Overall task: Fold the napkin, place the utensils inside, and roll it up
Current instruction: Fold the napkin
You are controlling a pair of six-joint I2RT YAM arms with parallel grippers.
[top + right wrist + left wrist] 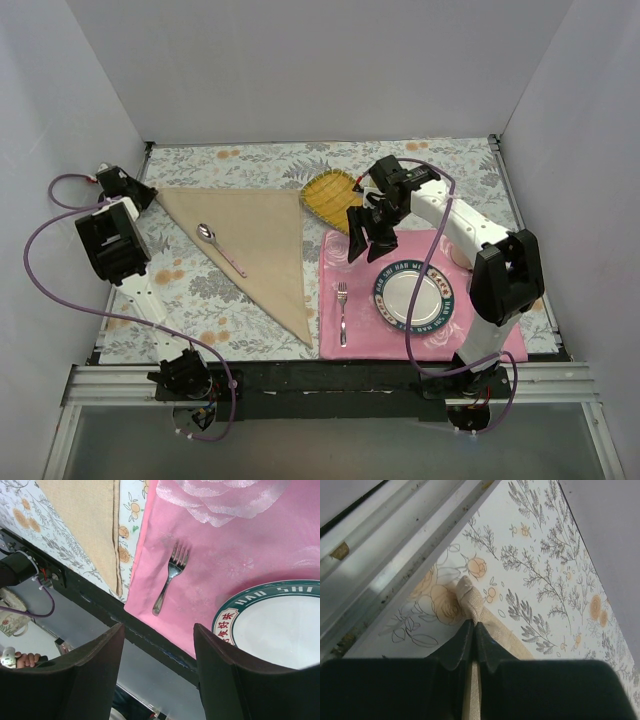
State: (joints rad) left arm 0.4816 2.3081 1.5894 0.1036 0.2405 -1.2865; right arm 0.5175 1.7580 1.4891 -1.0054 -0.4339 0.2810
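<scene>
Bottom of frame: 2 arms, the left arm (pixel 150 300) and the right arm (pixel 495 300). Lower right: 1 pink mat (pixel 365 342) carrying 1 fork (pixel 342 310) and 1 plate (pixel 414 296). Centre: 1 napkin (pixel 260 245) lying as a triangle, with 1 spoon (pixel 220 247) on it. Above the mat: 1 yellow woven basket (pixel 332 195). The right gripper (pixel 371 238) hovers over the mat's upper left part, jaws wide, holding nothing. Far left: the left gripper (pixel 473 626), jaws pressed together, pinches the napkin's left corner.
</scene>
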